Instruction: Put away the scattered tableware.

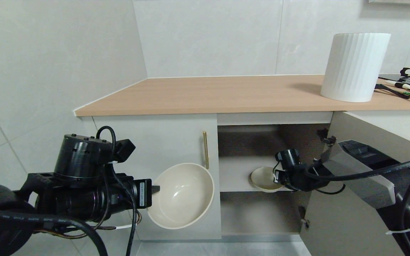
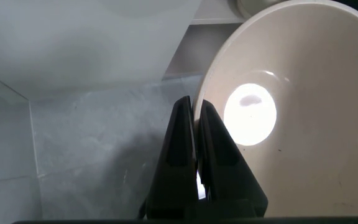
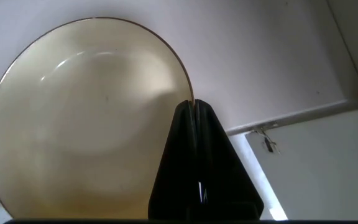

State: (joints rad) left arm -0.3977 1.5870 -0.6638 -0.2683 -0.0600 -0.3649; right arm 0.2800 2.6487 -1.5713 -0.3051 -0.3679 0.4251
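Observation:
A large cream bowl (image 1: 183, 193) hangs in front of the closed left cabinet door, tipped on its side, with my left gripper (image 1: 155, 188) shut on its rim. In the left wrist view the black fingers (image 2: 194, 112) pinch the bowl's (image 2: 291, 118) edge. My right gripper (image 1: 278, 176) reaches into the open cabinet and is shut on the rim of a smaller cream plate (image 1: 263, 179) just above the shelf. The right wrist view shows the plate (image 3: 86, 118) pinched at its rim by the gripper (image 3: 193, 104).
The open cabinet door (image 1: 351, 199) swings out on the right. A shelf (image 1: 237, 170) divides the open compartment. A brass handle (image 1: 205, 149) sits on the closed door. On the wooden countertop (image 1: 205, 94) stand a white ribbed container (image 1: 355, 65) and some utensils (image 1: 404, 87).

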